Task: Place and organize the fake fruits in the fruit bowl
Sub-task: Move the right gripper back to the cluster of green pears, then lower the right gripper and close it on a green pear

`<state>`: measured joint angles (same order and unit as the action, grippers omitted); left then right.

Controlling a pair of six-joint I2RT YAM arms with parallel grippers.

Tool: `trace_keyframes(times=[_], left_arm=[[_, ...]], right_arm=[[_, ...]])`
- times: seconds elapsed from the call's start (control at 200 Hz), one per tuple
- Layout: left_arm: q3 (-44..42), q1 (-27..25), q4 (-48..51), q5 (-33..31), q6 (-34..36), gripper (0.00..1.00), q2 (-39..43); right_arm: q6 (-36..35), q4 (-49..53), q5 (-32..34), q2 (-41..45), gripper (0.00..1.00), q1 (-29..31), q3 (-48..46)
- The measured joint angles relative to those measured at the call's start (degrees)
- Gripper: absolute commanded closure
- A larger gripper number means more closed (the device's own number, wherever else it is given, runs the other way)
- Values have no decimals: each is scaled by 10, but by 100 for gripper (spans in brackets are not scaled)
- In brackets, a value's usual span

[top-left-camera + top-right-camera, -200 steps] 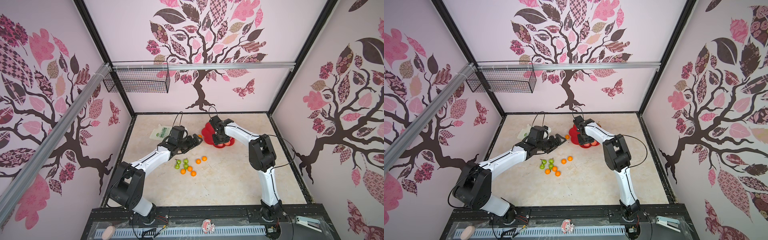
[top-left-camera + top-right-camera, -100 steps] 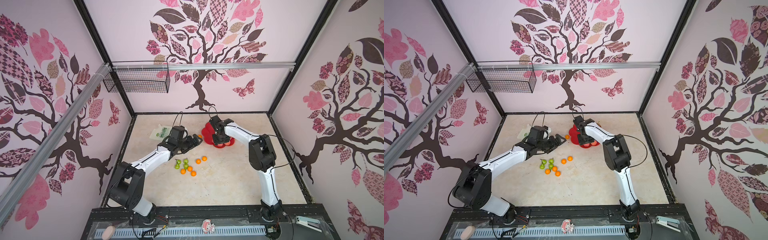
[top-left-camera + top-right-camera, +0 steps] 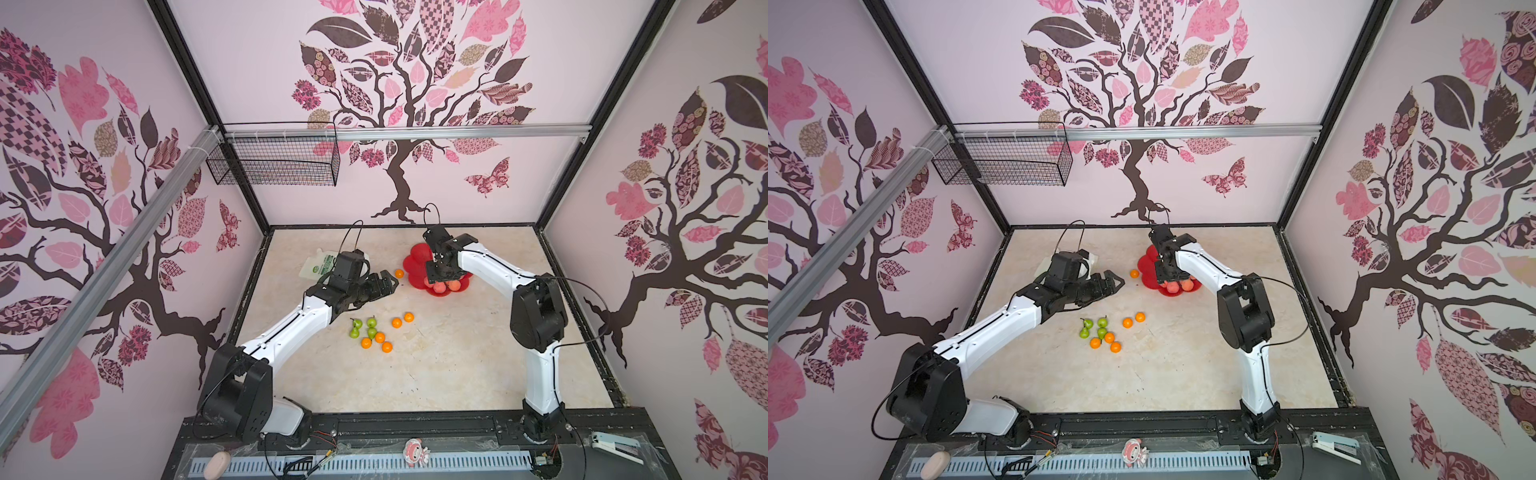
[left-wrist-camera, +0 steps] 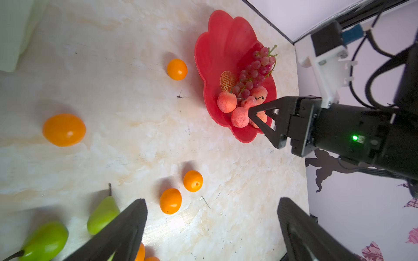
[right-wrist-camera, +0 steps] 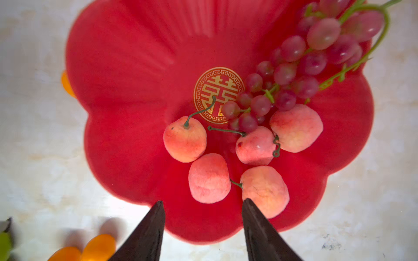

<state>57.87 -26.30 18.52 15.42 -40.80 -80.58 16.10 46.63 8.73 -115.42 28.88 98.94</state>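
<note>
Arms barely moved vs a sec ago. R gripper [image 5: 203,201] hangs over the fruit bowl [image 5: 126,67], jaws parted, nothing btwn them; prob. a peach just released. Five peaches [image 5: 209,178] + grape bunch [image 5: 294,67] lie in bowl. L gripper [image 4: 212,200] is spread wide, empty, near the lone orange [image 3: 399,273] just left of bowl. Other oranges [image 3: 397,323] and pears [image 3: 371,323] are still to go, near-left.
</note>
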Motion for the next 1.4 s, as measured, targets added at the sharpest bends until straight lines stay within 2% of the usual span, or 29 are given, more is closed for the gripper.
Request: trace_keyframes(times=[0.175, 0.39, 0.67, 0.84, 1.145, 1.285, 1.4], left_arm=[[-5, 0, 38, -28, 6, 5, 50], [-60, 7, 70, -61, 0, 5, 140], [-114, 74, 128, -77, -17, 6, 221], [-134, 130, 150, -67, -29, 7, 258], [-170, 293, 199, -5, -35, 7, 322], [-189, 365, 205, 41, -36, 7, 331], [-198, 402, 209, 73, -35, 7, 331]], right_arm=[[6, -36, -8, 66, 42, 28, -59], [34, -78, -32, 77, 43, 100, -100], [95, -105, -73, 75, 43, 159, -99], [112, -114, -86, 52, 44, 207, -47], [120, -92, -104, -83, 45, 276, 96], [109, -51, -88, -145, 45, 300, 180], [104, -10, -64, -194, 47, 313, 257]])
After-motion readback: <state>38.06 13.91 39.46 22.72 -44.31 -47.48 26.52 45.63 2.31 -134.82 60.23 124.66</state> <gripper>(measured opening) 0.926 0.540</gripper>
